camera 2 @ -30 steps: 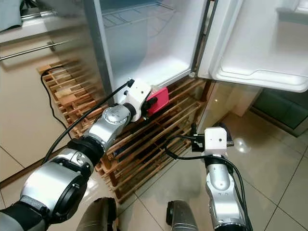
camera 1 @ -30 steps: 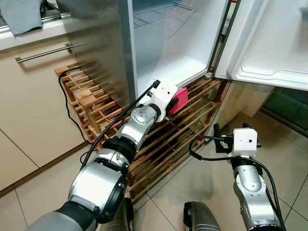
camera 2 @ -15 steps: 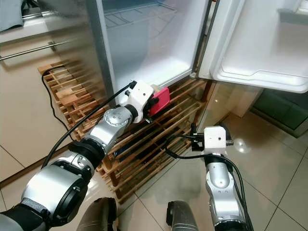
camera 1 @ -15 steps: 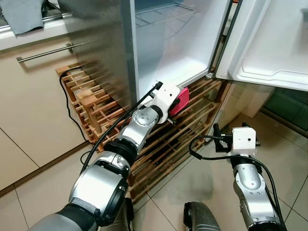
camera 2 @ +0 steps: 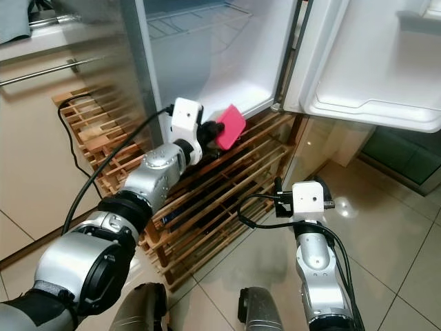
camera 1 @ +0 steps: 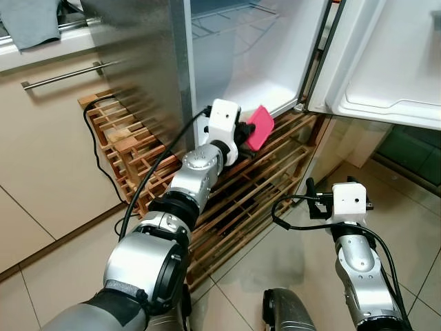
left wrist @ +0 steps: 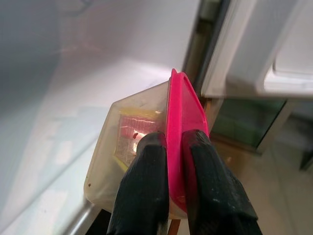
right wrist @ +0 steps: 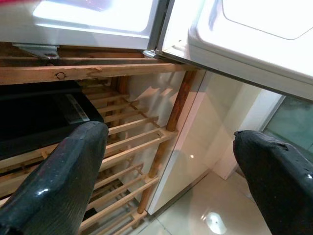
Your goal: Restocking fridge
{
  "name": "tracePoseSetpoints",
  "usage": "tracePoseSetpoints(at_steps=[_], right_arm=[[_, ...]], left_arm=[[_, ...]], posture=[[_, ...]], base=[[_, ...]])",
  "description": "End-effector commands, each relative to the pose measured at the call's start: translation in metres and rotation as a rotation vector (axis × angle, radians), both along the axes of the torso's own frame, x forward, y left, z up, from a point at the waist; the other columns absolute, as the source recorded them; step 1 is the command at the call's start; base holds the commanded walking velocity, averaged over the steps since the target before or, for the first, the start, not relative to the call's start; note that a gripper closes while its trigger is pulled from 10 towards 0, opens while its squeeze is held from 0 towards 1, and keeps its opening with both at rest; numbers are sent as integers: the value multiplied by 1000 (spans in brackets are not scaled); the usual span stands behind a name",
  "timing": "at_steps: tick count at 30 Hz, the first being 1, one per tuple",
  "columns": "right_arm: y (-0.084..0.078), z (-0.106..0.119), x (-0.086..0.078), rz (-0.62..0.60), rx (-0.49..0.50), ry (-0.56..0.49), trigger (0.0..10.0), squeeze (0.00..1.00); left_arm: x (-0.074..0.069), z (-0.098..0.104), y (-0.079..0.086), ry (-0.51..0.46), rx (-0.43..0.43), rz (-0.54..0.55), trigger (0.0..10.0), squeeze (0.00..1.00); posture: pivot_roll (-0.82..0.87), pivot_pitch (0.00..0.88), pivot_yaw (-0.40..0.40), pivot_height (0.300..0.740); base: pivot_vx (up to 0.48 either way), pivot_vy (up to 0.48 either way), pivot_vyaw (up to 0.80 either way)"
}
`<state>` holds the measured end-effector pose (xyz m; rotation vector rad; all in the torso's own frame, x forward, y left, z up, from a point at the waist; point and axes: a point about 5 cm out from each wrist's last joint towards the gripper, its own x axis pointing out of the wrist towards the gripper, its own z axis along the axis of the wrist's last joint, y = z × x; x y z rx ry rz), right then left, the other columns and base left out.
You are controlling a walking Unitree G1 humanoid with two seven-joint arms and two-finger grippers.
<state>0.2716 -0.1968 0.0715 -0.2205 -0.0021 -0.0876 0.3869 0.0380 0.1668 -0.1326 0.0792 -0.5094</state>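
Clear plastic tub with pink lid (left wrist: 146, 142), pinched in left gripper (left wrist: 173, 152), at fridge floor's (camera 1: 265, 93) front edge; next: inward. Right gripper (right wrist: 176, 161) wide, idle.

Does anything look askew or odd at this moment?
Only the container: the left gripper pinches it by its pink lid, so it hangs on edge before the open fridge. Nothing looks spilled or damaged.

A slatted wooden rack (camera 1: 131, 148) stood at centre frame, a black cable (camera 1: 93, 134) trailing across its left end.
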Motion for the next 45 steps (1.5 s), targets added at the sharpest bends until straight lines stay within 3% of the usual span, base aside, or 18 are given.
tracePoseSetpoints(at_steps=[1,6,7,8,9,11,15,20,25,32,34,35,37,39,40,45], right_arm=[[-2,3,2,-3,-1,-13,10000,102],[-1,1,2,-2,0,-8,10000,102],[0,0,2,0,1,-6,10000,106],[0,0,2,0,1,-6,10000,106],[0,0,2,1,1,-5,10000,102],[1,1,2,2,0,-5,10000,102],[1,1,2,2,1,-6,10000,102],[-3,23,12,-17,16,-81,10000,102],[-6,27,16,-21,13,-90,10000,102],[-4,28,18,-14,15,-91,10000,98],[-4,29,17,-14,17,-96,10000,98],[-4,29,17,-14,17,-96,10000,98],[-5,32,18,-16,26,-104,10000,94],[-4,34,18,-18,24,-116,10000,90],[-3,36,18,-20,23,-122,10000,71],[-3,39,18,-23,38,-122,10000,94]], left_arm=[[7,21,3,-62,-58,39,0,0],[15,28,19,-30,-176,189,0,0],[17,30,21,6,-257,236,0,0],[17,30,21,6,-257,236,0,0],[18,30,20,33,-310,263,0,0],[17,28,13,112,-434,306,0,0],[16,24,8,153,-464,317,0,0],[11,18,-12,287,-621,315,0,0],[7,19,-25,388,-769,346,0,0],[7,17,-23,394,-750,400,0,0],[9,26,-22,314,-667,367,0,0],[9,26,-22,314,-667,367,0,0],[11,33,-23,245,-567,333,0,0],[11,36,-22,218,-542,325,275,0],[11,36,-22,192,-495,314,10000,0],[8,34,-21,115,-405,270,10000,0]], posture=[[-196,0,23,635],[-192,0,30,635],[-198,0,33,635],[-198,0,33,635],[-201,0,33,635],[-207,0,35,635],[-209,0,36,635],[-225,0,39,635],[-226,0,38,635],[-234,0,37,635],[-234,0,37,635],[-234,0,37,635],[-235,0,38,635],[-235,0,39,635],[-235,0,39,635],[-222,0,34,639]], base=[[0,0,0],[0,0,0],[0,0,0],[0,0,0],[0,0,0],[0,0,0],[0,0,0],[0,0,0],[0,0,0],[0,0,0],[0,0,0],[0,0,0],[0,0,0],[0,0,0],[0,0,0],[0,0,0]])
